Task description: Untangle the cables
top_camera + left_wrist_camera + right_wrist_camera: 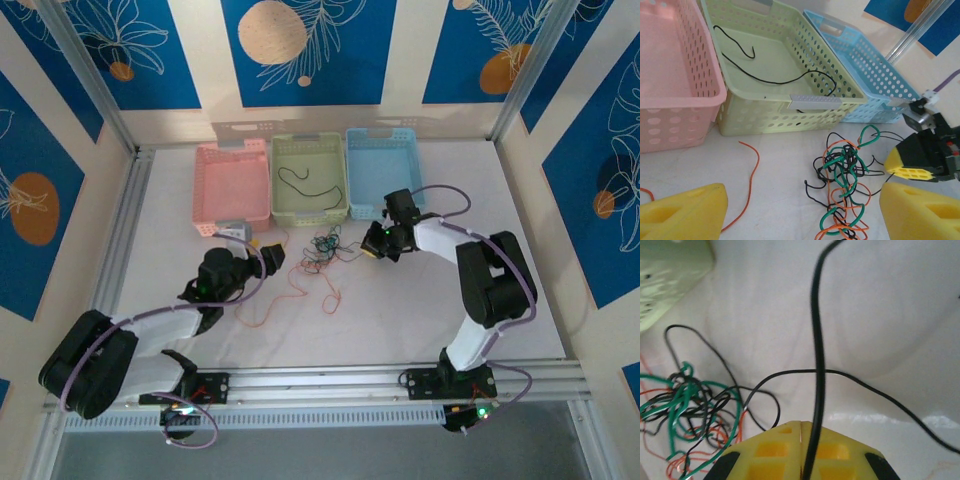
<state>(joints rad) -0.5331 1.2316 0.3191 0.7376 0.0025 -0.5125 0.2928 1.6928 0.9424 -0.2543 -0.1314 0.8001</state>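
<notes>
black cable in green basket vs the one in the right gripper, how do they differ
The basket cable lies loose inside the green basket; the gripped cable is pinched in the shut right gripper. The basket cable curves; the gripped cable runs fairly straight. Both are thin and black.

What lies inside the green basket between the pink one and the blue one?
The green basket holds one loose black cable on its floor; nothing else is visible. In the left wrist view, its front wall covers the floor just behind it.

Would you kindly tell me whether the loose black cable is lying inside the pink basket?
No, the loose black cable lies inside the green basket, which stands beside the pink basket.
</notes>
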